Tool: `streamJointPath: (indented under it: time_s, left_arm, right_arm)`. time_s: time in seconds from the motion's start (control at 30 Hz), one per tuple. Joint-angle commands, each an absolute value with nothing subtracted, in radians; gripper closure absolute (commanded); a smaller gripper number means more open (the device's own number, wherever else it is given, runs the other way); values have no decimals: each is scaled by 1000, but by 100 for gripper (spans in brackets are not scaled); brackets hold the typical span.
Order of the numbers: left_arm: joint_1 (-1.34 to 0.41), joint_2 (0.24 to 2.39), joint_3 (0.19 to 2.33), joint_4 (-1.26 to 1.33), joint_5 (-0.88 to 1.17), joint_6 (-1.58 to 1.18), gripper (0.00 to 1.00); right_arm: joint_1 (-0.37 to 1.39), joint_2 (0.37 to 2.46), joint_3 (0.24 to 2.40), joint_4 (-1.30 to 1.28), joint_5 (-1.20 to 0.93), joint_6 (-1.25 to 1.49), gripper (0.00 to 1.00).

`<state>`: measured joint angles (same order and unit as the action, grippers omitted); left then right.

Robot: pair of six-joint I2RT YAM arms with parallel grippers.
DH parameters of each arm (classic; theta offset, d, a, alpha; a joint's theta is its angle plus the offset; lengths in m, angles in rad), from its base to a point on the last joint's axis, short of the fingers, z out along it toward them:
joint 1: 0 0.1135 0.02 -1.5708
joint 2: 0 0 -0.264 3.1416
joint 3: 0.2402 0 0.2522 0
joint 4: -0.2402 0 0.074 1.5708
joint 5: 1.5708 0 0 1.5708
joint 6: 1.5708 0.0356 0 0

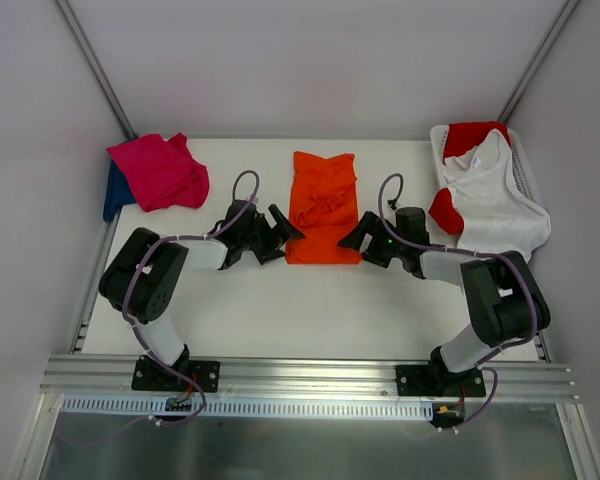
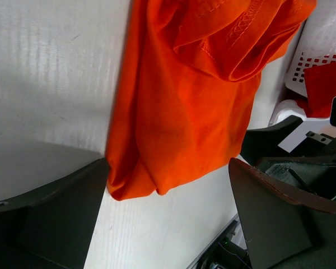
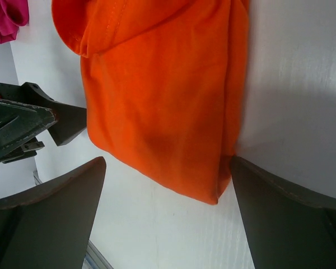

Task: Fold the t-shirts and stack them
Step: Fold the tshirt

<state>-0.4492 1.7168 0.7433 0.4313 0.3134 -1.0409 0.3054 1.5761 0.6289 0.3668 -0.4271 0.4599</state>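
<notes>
Orange t-shirt (image 1: 323, 208) lies folded into a long strip, rumpled across its middle, mid-table (image 1: 280, 300) toward far edge. L gripper (image 1: 286, 228) just beside its near-left corner, R gripper (image 1: 352, 235) by near-right corner. Both jaws spread wide, nothing gripped. Magenta t-shirt (image 1: 160, 170) on dark blue t-shirt (image 1: 115, 192), far left. White t-shirt (image 1: 495, 195) + red t-shirt (image 1: 475, 135) at basket (image 1: 527, 170), far right.

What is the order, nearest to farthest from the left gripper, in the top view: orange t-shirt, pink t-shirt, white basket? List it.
1. orange t-shirt, just right of the left gripper, mid-table.
2. pink t-shirt, far-left corner.
3. white basket, far-right corner.
</notes>
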Motion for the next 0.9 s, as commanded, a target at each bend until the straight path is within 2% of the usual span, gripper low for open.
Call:
streamJointPath:
  time_s: [0.0, 0.1, 0.4, 0.47, 0.5, 0.57, 0.6, 0.7, 0.73, 0.8, 0.87]
  left_arm:
    - [-468, 1762, 772, 408, 331, -1046, 9]
    - [-471, 1790, 784, 408, 342, -1052, 11]
    - [-479, 1783, 782, 408, 336, -1052, 19]
    - [-479, 1776, 776, 405, 333, -1054, 22]
    - [-482, 1773, 773, 405, 330, -1054, 27]
    - [-486, 1770, 772, 407, 327, -1052, 34]
    - [-488, 1770, 772, 407, 325, -1052, 45]
    - [-500, 1773, 779, 405, 325, -1051, 64]
    - [-503, 1776, 782, 403, 324, -1051, 83]
    - [-511, 1787, 801, 385, 319, -1052, 100]
    - [-518, 1790, 808, 361, 315, -1051, 100]
  right_arm:
    - [318, 1617, 647, 353, -431, 462, 1]
    - [319, 1628, 653, 353, -436, 459, 8]
    - [319, 1632, 647, 356, -434, 451, 44]
    - [321, 1632, 641, 362, -439, 451, 67]
    - [321, 1634, 640, 364, -440, 451, 81]
    - [324, 1635, 637, 364, -442, 451, 100]
    - [325, 1635, 635, 365, -440, 451, 100]
    - [330, 1638, 630, 368, -440, 453, 99]
    - [331, 1638, 630, 370, -442, 457, 100]
    - [337, 1638, 627, 371, -442, 457, 99]
    - [341, 1632, 626, 373, -442, 462, 99]
